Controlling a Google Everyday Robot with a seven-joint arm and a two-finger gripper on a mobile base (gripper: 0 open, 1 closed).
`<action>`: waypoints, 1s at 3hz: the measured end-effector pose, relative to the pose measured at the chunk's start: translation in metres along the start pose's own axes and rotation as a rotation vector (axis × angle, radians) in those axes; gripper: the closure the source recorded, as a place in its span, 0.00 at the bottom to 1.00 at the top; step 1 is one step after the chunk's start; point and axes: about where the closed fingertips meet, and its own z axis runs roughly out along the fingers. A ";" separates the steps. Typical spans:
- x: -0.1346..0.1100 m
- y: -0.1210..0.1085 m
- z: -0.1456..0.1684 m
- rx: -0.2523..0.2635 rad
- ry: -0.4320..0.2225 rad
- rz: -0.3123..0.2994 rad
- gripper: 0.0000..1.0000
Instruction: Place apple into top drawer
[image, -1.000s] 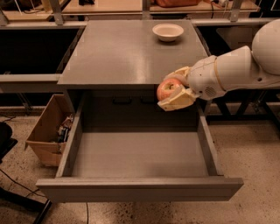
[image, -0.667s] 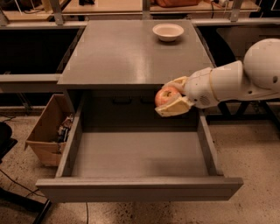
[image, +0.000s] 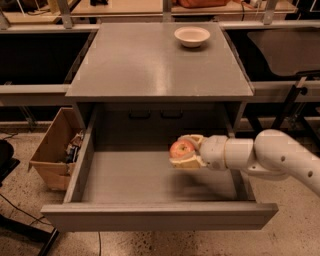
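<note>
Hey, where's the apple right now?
In the camera view, the apple is held in the gripper inside the open top drawer, right of its centre as seen, with the arm reaching in over the drawer's right wall.

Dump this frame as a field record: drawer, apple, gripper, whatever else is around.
top drawer: pulled open
apple: red-yellow, held over the drawer floor, right of middle, not released
gripper: reaching in from the right, shut on the apple
bowl: cream-white, on the cabinet top, back right
cardboard box: on the floor, left of the cabinet
</note>
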 end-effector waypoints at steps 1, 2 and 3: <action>0.039 -0.002 0.028 -0.014 -0.008 -0.064 1.00; 0.053 -0.001 0.060 -0.067 0.042 -0.141 1.00; 0.052 0.002 0.065 -0.078 0.044 -0.148 0.81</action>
